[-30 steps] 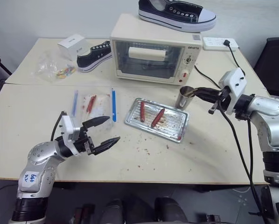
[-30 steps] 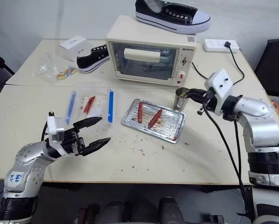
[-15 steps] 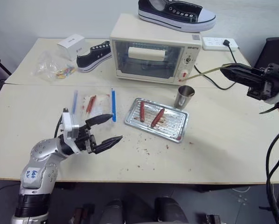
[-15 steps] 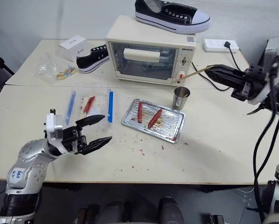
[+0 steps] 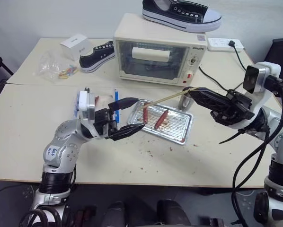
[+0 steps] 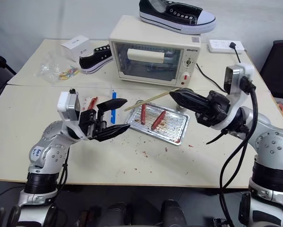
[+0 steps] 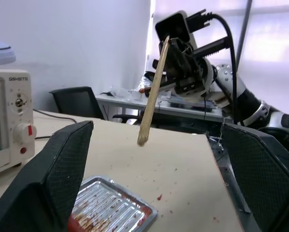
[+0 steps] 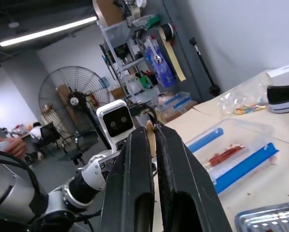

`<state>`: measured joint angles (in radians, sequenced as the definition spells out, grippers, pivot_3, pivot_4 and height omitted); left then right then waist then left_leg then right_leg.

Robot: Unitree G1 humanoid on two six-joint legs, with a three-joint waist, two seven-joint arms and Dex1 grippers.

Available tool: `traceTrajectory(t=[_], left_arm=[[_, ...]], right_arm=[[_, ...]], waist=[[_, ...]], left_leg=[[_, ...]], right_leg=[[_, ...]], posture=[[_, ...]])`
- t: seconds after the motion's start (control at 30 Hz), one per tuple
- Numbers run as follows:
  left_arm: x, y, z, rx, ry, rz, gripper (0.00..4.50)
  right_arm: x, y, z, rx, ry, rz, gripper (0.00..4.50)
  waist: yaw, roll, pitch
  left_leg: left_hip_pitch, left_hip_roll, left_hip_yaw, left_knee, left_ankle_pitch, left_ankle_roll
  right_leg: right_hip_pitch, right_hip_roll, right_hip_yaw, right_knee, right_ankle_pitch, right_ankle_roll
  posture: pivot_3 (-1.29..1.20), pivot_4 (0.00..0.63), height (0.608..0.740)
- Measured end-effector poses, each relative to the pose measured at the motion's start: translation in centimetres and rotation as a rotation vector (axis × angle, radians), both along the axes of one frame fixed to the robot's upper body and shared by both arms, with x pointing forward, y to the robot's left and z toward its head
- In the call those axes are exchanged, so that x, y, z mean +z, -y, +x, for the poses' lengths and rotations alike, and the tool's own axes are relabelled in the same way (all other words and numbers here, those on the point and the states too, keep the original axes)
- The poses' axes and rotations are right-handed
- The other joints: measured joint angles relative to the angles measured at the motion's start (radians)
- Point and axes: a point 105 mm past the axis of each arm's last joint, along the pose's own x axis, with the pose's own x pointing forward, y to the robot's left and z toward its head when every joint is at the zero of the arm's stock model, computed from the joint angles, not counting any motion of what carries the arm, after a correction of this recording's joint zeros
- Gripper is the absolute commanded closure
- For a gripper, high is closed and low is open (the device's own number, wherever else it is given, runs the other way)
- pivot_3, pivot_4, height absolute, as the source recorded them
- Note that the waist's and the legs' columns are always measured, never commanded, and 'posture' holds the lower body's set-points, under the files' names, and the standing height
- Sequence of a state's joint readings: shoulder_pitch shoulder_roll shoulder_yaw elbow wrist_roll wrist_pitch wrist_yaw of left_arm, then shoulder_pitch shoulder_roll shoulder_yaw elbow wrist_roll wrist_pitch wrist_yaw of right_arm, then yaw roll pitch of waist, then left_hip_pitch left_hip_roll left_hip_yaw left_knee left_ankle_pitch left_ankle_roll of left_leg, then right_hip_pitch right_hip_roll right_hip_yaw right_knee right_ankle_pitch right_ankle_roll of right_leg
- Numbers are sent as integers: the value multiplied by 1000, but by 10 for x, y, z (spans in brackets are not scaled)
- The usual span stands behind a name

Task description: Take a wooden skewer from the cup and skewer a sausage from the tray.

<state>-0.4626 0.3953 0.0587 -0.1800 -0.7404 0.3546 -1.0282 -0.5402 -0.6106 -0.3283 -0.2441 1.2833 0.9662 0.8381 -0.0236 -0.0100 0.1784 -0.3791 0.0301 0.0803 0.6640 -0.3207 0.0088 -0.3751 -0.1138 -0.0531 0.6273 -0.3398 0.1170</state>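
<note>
- Wooden skewer (image 5: 163,99) clamped in right claw (image 5: 194,92), held in air above tray (image 5: 181,133), which sits mid-table.
- Left claw (image 5: 128,117) fingers spread apart, empty, beside tray.

My left tool (image 5: 125,118) hung above the worktop's middle, toward the left, its two black fingers (image 7: 62,169) spread wide and pointing across to the right, nothing between them. My right tool (image 6: 177,96) reached in from the worktop's right edge, raised and pointing left, its fingers (image 8: 135,183) pressed together on the wooden skewer (image 5: 163,99). The two tools faced each other, apart.
</note>
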Motion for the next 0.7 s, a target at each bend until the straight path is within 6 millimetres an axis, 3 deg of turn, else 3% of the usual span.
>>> traceTrajectory(t=[0.03, 0.17, 0.53, 0.7], left_arm=[[2, 2, -1, -12, 4, 0, 0], [2, 6, -3, -25, -3, -4, 918], [5, 15, -6, -32, -17, -35, 4458], [6, 16, -5, -28, -25, -49, 4485]], right_arm=[[-1, -2, 0, 7, -5, -3, 4474], [-3, -2, -1, 17, -16, 3, 4500], [-13, -11, -3, 56, -56, 23, 4500], [-12, -11, -2, 48, -51, 45, 4500]], waist=[[0, 0, 0], [0, 0, 0], [0, 0, 0], [0, 0, 0]], left_leg=[[0, 0, 0, 0, 0, 0], [0, 0, 0, 0, 0, 0], [0, 0, 0, 0, 0, 0], [0, 0, 0, 0, 0, 0]], right_leg=[[0, 0, 0, 0, 0, 0], [0, 1, 0, 0, 0, 0], [0, 1, 0, 0, 0, 0], [0, 1, 0, 0, 0, 0]], posture=[[0, 150, 740], [0, 150, 740], [0, 150, 740], [0, 150, 740]])
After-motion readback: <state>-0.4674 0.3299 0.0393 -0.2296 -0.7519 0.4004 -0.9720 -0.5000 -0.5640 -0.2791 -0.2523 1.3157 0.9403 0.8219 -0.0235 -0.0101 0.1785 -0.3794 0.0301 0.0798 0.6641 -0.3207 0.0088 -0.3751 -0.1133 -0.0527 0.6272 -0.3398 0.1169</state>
